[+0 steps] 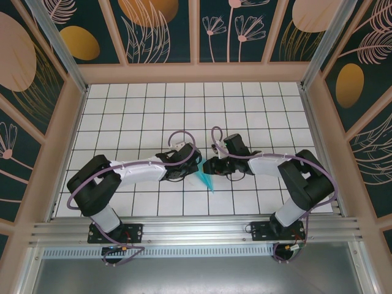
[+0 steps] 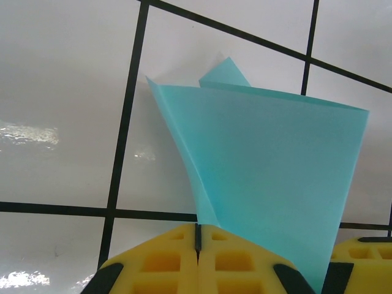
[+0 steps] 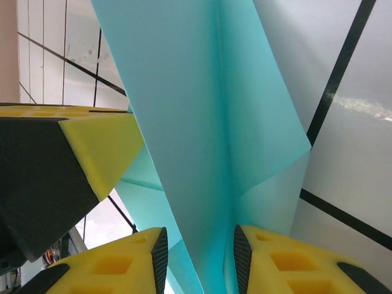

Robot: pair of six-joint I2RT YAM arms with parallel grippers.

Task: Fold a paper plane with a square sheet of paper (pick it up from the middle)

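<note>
Currently the slim, pointed light turquoise paper plane (image 1: 207, 180) sits mid-table, tip toward five o'clock; left gripper (image 2: 197, 240) pinches it steady, apparently so right gripper (image 3: 199, 239), jaws narrowly parted, can straddle its ridge.

Paper (image 1: 206, 176): plain light turquoise, no print.
Table (image 1: 153, 104): glossy white tiles, thin black grid lines.
Left gripper (image 2: 197, 240): yellow fingers, black inserts at outer corners.
Right gripper (image 3: 199, 254): yellow fingers, black pads on inner faces.
Arms (image 1: 144, 171): white links, black joints and bases.
Cables (image 1: 182, 131): purple.
Walls (image 1: 153, 30): dark teal panels; beige line-drawn flowers and leaves; orange-gold and peach ovals.
Frame (image 1: 196, 72): pale peach-beige.
Rail (image 1: 196, 229): silver-grey.
</note>
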